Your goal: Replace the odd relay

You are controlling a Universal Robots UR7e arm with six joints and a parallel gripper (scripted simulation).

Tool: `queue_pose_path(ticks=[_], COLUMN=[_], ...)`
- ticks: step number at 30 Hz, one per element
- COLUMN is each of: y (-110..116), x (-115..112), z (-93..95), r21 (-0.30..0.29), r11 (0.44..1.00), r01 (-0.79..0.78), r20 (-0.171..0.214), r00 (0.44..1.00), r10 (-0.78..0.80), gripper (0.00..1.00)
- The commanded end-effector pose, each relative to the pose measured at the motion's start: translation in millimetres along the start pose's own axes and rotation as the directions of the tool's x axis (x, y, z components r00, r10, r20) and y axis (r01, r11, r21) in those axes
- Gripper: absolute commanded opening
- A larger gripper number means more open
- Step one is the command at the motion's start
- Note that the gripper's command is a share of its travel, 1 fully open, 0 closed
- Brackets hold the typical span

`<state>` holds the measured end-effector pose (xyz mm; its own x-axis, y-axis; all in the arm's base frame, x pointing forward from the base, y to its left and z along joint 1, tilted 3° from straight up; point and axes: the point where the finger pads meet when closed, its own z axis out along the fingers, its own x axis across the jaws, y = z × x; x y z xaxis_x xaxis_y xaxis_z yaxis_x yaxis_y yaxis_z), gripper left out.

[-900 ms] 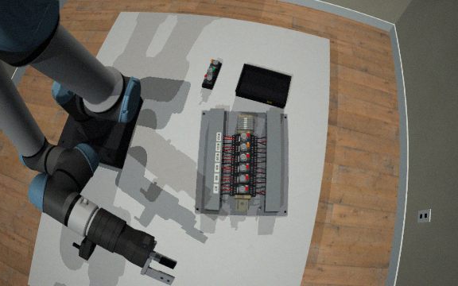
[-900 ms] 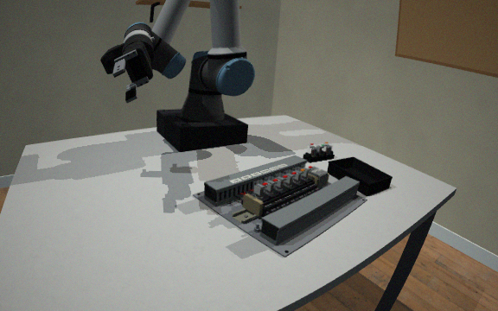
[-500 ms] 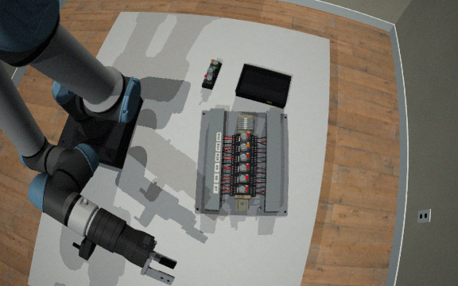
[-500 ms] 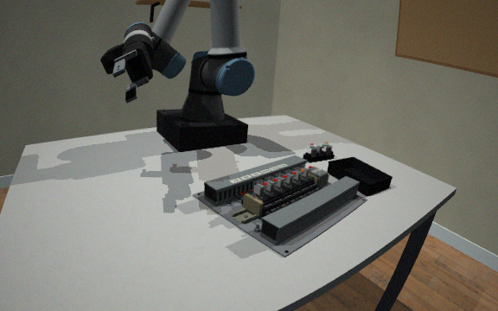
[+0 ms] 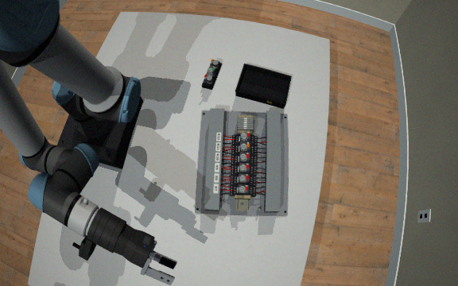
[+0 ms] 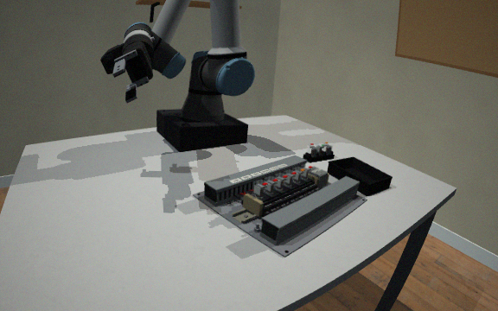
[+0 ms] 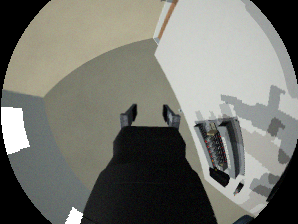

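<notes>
- The pincer (image 5: 167, 270) (image 6: 125, 80) (image 7: 149, 109) hangs in the air with its fingers apart and nothing between them, so it is free to take a relay.
- Well apart from the pincer, the panel (image 5: 277, 159) (image 6: 314, 209) (image 7: 236, 142) lies on the bench (image 5: 229, 254) (image 6: 102, 242) (image 7: 210, 60); its six relays stand in one row, where their button colours can be compared.
- The odd relay (image 5: 243, 146) (image 6: 300, 174) is the second from the row's end farther from the pincer. Its button is orange while the other five are red; it appears seated, so the swap has yet to begin.
- Beyond the panel from the pincer, the spare rack (image 5: 207, 86) (image 6: 318, 158) (image 7: 240, 185) keeps orange, green and red-buttoned spares upright, presumably so each can be gripped from above.
- The red-buttoned spare (image 5: 209, 76) (image 6: 313, 149), the match, sits at the rack end nearer the pincer. Its button faces roughly opposite to the row's, so it probably needs about a half turn before plugging.
- Also beyond the panel, beside the rack, the tray (image 5: 253, 96) (image 6: 374, 188) (image 7: 219, 176) looks to hold nothing; it waits for the pulled relay.
- Next, the pincer should come over the orange-buttoned relay and draw it straight up, since tilting could loosen its close neighbours.
</notes>
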<state>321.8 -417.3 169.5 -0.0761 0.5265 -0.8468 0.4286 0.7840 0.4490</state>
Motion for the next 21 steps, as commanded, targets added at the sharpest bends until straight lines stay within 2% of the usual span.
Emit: queue_pose_path(ticks=[1,7,12,21], y=[0,0,54,54], x=[0,0,-25,-25], z=[-0.1,-0.1,-8.2,-8.2], r21=[0.000,0.000,0.000,0.000], r11=[1.000,1.000,1.000,1.000], r01=[0.001,0.001,0.001,0.001], r20=[0.001,0.001,0.001,0.001], r00=[1.000,1.000,1.000,1.000], r10=[-0.001,-0.001,-0.001,-0.001], gripper=[1.00,1.00,1.00,1.00])
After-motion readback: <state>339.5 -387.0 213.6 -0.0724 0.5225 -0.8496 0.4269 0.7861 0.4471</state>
